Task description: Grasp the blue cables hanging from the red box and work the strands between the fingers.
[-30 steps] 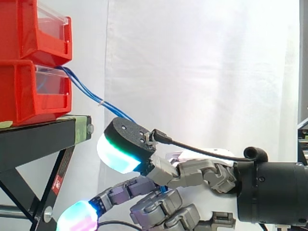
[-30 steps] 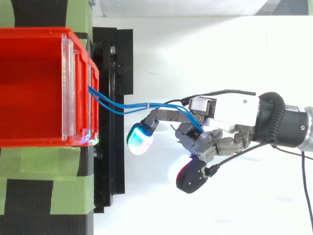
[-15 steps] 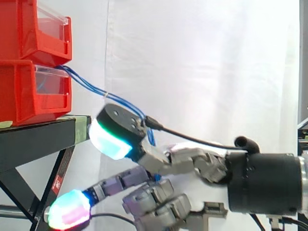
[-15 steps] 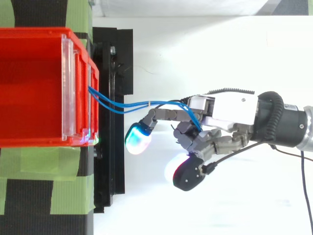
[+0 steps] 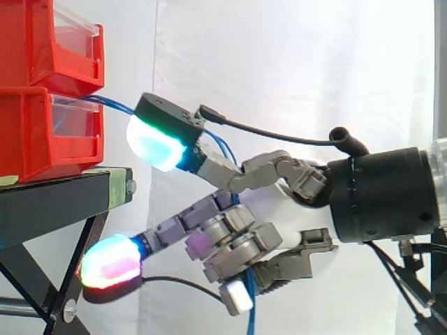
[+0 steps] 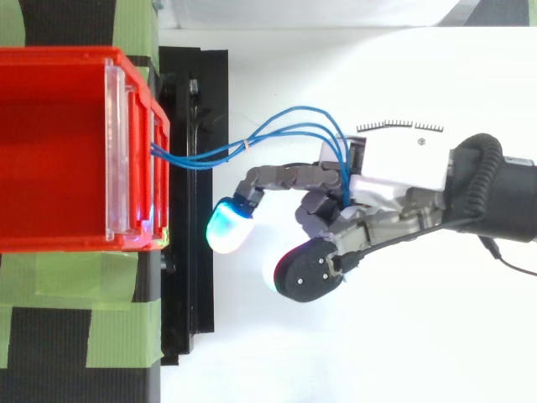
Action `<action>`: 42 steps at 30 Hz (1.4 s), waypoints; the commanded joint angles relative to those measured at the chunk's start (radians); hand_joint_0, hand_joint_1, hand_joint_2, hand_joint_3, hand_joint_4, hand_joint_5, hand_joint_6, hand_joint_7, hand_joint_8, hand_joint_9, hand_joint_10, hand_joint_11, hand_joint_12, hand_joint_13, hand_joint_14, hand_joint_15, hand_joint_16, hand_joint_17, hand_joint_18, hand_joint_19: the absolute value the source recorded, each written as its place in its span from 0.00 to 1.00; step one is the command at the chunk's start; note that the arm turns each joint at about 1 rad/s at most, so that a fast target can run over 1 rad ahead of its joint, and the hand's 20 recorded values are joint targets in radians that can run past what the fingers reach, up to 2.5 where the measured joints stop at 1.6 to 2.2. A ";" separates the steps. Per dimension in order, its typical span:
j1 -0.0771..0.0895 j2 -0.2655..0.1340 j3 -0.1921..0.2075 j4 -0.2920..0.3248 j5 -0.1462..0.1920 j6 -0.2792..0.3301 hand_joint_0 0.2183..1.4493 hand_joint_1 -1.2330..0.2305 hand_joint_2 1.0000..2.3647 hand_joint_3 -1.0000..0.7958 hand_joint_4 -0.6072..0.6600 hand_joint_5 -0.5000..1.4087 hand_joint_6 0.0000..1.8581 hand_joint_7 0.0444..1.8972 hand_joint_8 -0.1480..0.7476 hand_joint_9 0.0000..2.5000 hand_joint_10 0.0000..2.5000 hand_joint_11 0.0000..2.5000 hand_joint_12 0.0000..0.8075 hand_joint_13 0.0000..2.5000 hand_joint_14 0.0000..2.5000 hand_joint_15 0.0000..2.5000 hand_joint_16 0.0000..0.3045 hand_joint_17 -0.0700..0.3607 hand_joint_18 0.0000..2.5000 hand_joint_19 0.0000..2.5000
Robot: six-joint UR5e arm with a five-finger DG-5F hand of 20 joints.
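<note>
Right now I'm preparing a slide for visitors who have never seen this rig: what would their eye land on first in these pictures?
The glowing fingertips of the hand draw the eye first: a cyan-green one level with the red bins, a magenta one lower, beside the black stand. Next come the blue cables, arching from the bins into the hand's curled fingers.

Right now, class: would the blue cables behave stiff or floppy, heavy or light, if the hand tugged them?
Probably floppy: the blue cables bow in loose loops between the red box and the hand. Likely light: they are thin strands, and one tail dangles below the hand. Being thin, they may slide through the grip when tugged.
</note>
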 commanded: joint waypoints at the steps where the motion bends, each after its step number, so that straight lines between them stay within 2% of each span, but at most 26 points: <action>1: -0.003 0.012 0.000 -0.047 -0.001 0.008 0.37 0.45 0.00 0.00 0.67 0.30 0.01 0.58 0.65 0.38 1.00 1.00 0.68 0.55 1.00 0.60 0.24 0.54 0.64 0.16; 9: -0.008 0.012 0.000 -0.012 -0.002 0.011 0.37 0.45 0.00 0.00 0.67 0.30 0.01 0.58 0.65 0.38 1.00 1.00 0.68 0.55 1.00 0.60 0.24 0.54 0.64 0.16; 16: -0.011 0.047 0.000 -0.007 0.004 0.011 0.37 0.45 0.00 0.00 0.67 0.30 0.00 0.58 0.65 0.38 1.00 1.00 0.68 0.55 1.00 0.60 0.24 0.54 0.64 0.16; 25: -0.014 0.048 0.000 0.009 0.004 0.011 0.37 0.44 0.00 0.00 0.65 0.30 0.01 0.58 0.65 0.38 1.00 1.00 0.68 0.55 1.00 0.60 0.24 0.54 0.64 0.16; 32: -0.014 0.048 -0.008 0.013 -0.007 -0.001 0.36 0.45 0.00 0.00 0.65 0.29 0.01 0.58 0.65 0.38 1.00 1.00 0.68 0.55 1.00 0.60 0.24 0.54 0.64 0.16; 36: -0.014 0.048 -0.020 0.052 -0.012 -0.004 0.35 0.45 0.00 0.00 0.63 0.26 0.01 0.57 0.65 0.38 1.00 1.00 0.68 0.55 1.00 0.60 0.24 0.54 0.64 0.16; 42: -0.014 0.048 -0.020 0.071 -0.033 -0.012 0.35 0.44 0.00 0.00 0.63 0.26 0.01 0.57 0.65 0.38 1.00 1.00 0.68 0.55 1.00 0.60 0.24 0.54 0.64 0.16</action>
